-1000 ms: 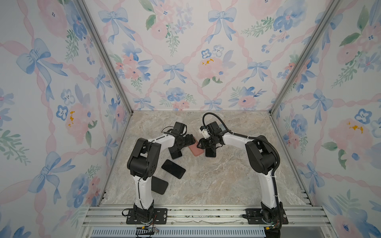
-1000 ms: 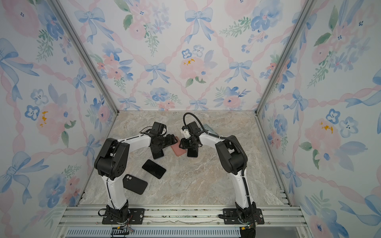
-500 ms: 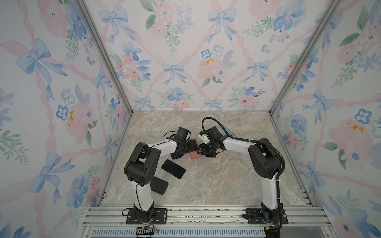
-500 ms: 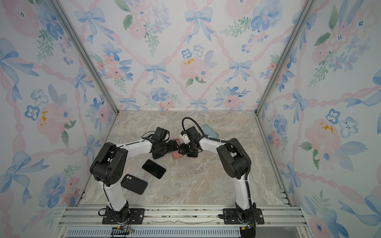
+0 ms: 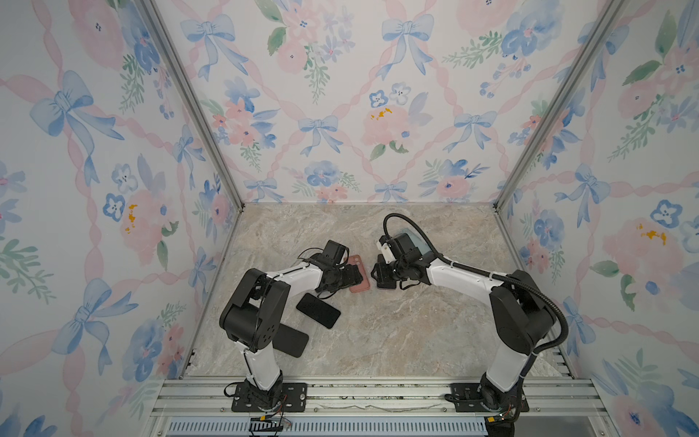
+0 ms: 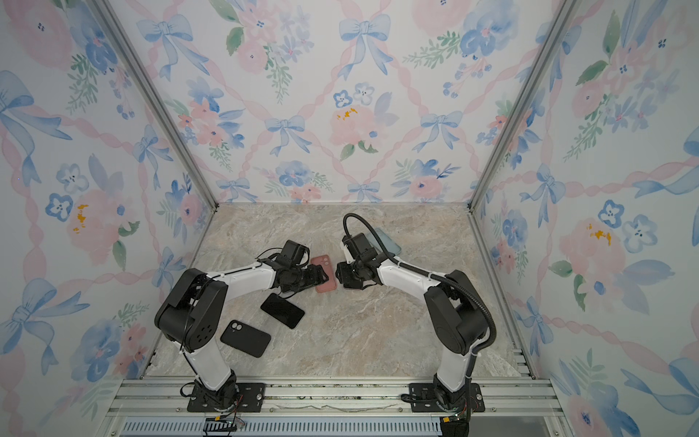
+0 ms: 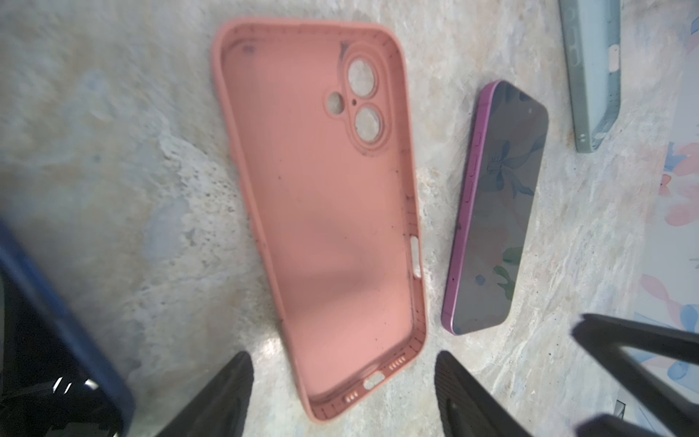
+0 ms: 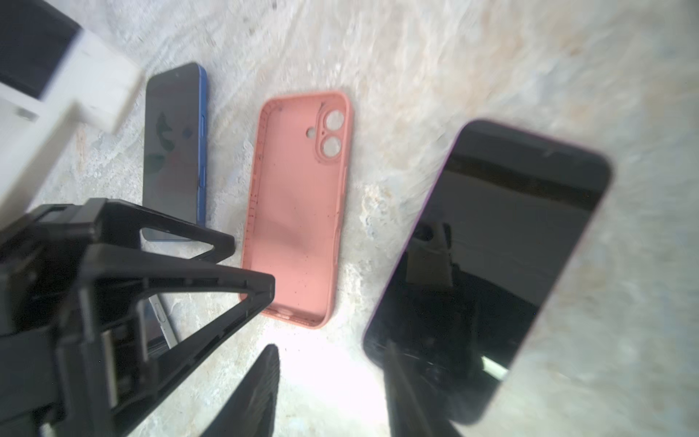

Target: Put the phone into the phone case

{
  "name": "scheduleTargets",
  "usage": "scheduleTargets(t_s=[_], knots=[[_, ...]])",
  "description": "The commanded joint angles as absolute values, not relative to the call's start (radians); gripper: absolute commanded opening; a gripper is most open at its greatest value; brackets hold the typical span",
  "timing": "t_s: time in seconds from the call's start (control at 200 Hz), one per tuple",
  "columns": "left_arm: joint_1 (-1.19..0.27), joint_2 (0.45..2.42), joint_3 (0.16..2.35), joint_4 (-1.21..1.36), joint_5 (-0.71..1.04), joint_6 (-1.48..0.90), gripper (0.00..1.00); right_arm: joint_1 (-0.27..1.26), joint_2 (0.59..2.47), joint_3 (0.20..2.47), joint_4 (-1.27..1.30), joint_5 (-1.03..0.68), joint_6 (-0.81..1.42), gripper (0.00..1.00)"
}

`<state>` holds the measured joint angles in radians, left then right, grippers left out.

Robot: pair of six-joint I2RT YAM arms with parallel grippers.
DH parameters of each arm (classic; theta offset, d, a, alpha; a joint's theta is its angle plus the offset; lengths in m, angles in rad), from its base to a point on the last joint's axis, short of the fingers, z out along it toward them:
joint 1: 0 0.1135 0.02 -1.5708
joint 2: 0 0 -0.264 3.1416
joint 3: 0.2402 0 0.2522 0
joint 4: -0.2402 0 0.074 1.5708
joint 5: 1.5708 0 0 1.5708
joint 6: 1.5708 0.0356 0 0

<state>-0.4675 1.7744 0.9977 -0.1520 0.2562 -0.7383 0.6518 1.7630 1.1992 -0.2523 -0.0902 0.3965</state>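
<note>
**Task item.** Phone case: pink, lying flat near the middle of the table, hollow side up and empty, rim showing all round. The camera cut-outs are at its 12 o'clock end and the port slot at its 6 o'clock end.

**Phone**: purple-edged, screen up, flat on the table at 3 o'clock of the case. It is just beside the case but apart from it, long edges roughly parallel, with a strip of bare marble between them.

**Clearances.** Bare table runs wide from 4 to 6 o'clock of the case. Another phone lies near at 7 o'clock, with a black case farther out on the same line. A grey-green case sits at 2 o'clock, apart from both.

**Left gripper**: comes in from 9 o'clock. Its jaws are spread wider than the case, its fingers standing either side of the port end. It grasps nothing.

**Right gripper**: comes in from 3 o'clock. Its jaws are parted, with bare table between them. One finger overlaps the phone's near corner in the wrist view; contact cannot be confirmed.
</note>
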Motion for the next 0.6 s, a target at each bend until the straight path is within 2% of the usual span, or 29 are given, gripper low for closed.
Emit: scheduleTargets(t_s=[0.0,0.345,0.595], knots=[[-0.459,1.757,0.969,-0.137,0.292,-0.739,0.77,0.652,1.754,1.167,-0.289,0.128,0.467,0.53],[-0.461,1.784,0.965,-0.113,0.333,-0.731,0.77,0.649,1.882,1.273,-0.369,0.187,0.504,0.76],[-0.479,1.805,0.976,-0.094,0.356,-0.741,0.78,0.664,1.929,1.315,-0.411,0.199,0.544,0.84]])
